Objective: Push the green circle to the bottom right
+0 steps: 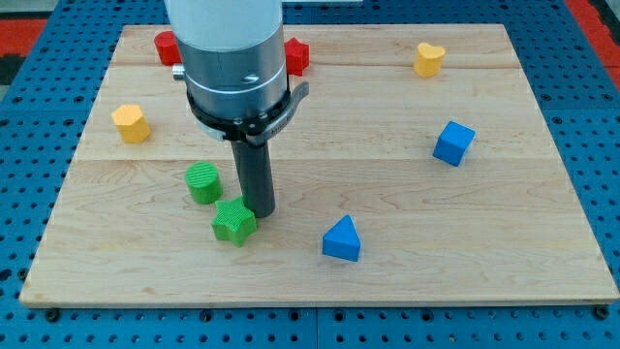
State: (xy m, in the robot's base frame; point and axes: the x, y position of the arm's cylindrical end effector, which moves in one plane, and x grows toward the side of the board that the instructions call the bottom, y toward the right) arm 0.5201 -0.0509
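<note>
Table (407, 184): pale wooden board with plank seams, lying on a blue pegboard surface; a red strip shows at the view's top corners.
Green circle (202, 182): ribbed round block, upright, left of centre on the table.
My tip (260, 211): down on the table, just right of the green circle and slightly below it; no gripper, just the dark rod.
Green star (233, 221): just below-right of the green circle, touching my tip.
Blue triangle (341, 238): farther right of the green circle, lower.
Yellow hexagon (130, 123): above-left of the green circle.
</note>
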